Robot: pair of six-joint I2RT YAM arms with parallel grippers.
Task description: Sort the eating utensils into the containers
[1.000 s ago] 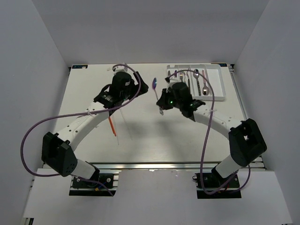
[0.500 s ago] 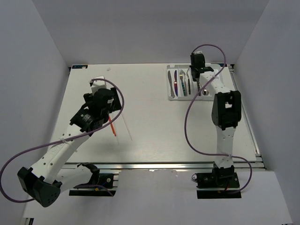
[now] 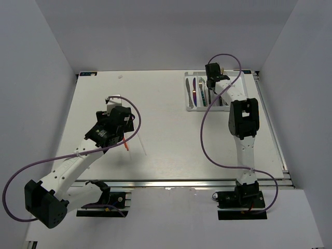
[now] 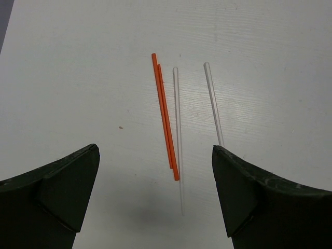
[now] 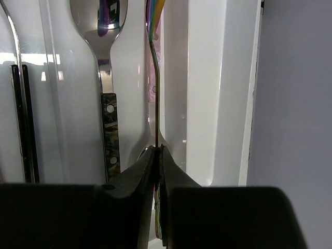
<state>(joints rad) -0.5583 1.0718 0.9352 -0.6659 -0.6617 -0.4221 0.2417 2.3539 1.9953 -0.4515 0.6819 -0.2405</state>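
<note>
My right gripper (image 5: 157, 150) hangs over the white tray (image 5: 218, 93), with its jaws pressed onto the thin handle of a rainbow-tinted spoon (image 5: 155, 93), seen edge-on over the spoon compartment. A silver spoon (image 5: 104, 21) lies in that compartment, to its left. From above, the right gripper (image 3: 211, 85) is over the tray (image 3: 188, 104), where a purple knife (image 3: 194, 91) and other utensils lie. My left gripper (image 4: 154, 150) is wide open above the table. Beyond its fingertips lie two orange chopsticks (image 4: 165, 116) and two pale chopsticks (image 4: 178, 129), touching neither finger.
The right arm's elbow (image 3: 243, 118) stretches across the table's right side and hides part of the tray. The left arm (image 3: 78, 158) crosses the near-left table. The tray sits at the far-right corner, close to the table edge.
The right arm swung from mid-table to the tray, carrying the coloured spoon. The left arm drew back toward the near side and now looks down on the chopsticks.
</note>
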